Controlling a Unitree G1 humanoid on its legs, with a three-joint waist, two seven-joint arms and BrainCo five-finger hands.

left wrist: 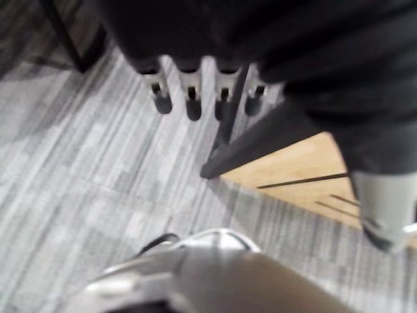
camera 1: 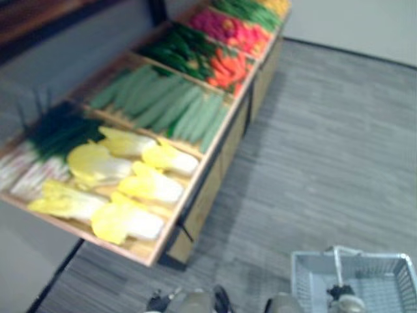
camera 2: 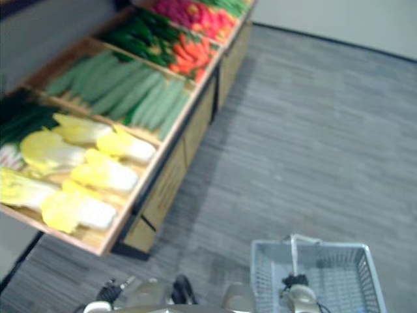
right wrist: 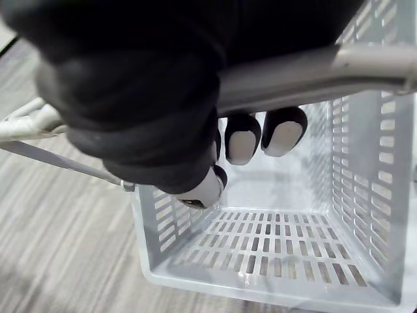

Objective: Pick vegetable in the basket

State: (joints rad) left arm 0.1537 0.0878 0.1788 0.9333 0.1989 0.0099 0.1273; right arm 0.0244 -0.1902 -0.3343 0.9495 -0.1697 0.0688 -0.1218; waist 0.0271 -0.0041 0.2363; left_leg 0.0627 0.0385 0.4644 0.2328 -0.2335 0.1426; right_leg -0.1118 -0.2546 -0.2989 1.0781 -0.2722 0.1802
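- Basket [camera 2: 268,277]: pale grey slotted plastic, upright, lower right of frame, handle [right wrist: 326,72] raised, right hand [right wrist: 150,111] curled round it.
- Vegetables, left side: yellow cabbages [camera 1: 130,182], cucumbers [camera 1: 169,104] above, carrots [camera 1: 228,68] higher.

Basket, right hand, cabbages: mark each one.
basket [right wrist: 280,241], right wrist view, bare slotted floor.
right hand [right wrist: 150,98], right wrist view, dark ribbed cover.
cabbages [camera 1: 98,166], left eye view, yellow leaves of one head.

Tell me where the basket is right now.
The basket hangs at the eye views' lower right, its handle gripped by the right hand, over grey floor right of the vegetable stand.
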